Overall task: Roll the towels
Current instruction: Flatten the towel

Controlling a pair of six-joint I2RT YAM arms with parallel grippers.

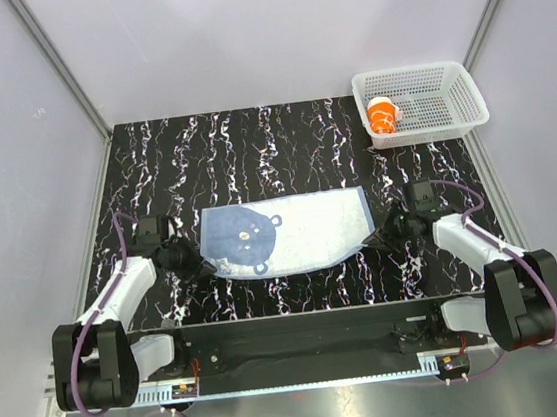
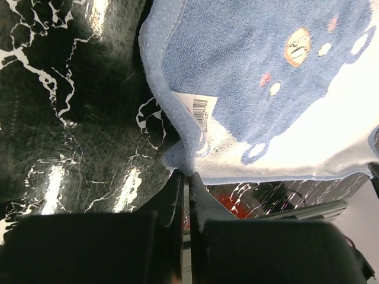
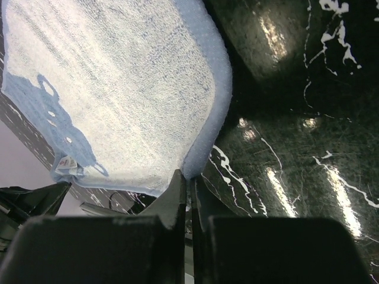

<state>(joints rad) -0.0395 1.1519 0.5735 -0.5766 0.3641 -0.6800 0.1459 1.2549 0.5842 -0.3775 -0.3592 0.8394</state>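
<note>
At frame centre I see the pale blue-grey terry towel (image 1: pixel 296 229) lying flat; my left gripper (image 1: pixel 208 268) and right gripper (image 1: pixel 371 239) each clamp one near corner. Upper right, the rolled orange towel (image 1: pixel 382 116) sits in the white plastic mesh basket (image 1: pixel 414 71).

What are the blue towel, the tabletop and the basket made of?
Blue towel: soft terry-like cloth, by its looped fuzzy pile and stitched hem. Tabletop: looks like black marble with white veins, glossy from the light reflections; may be a printed laminate. Basket: white plastic, likely, with a moulded mesh.
</note>
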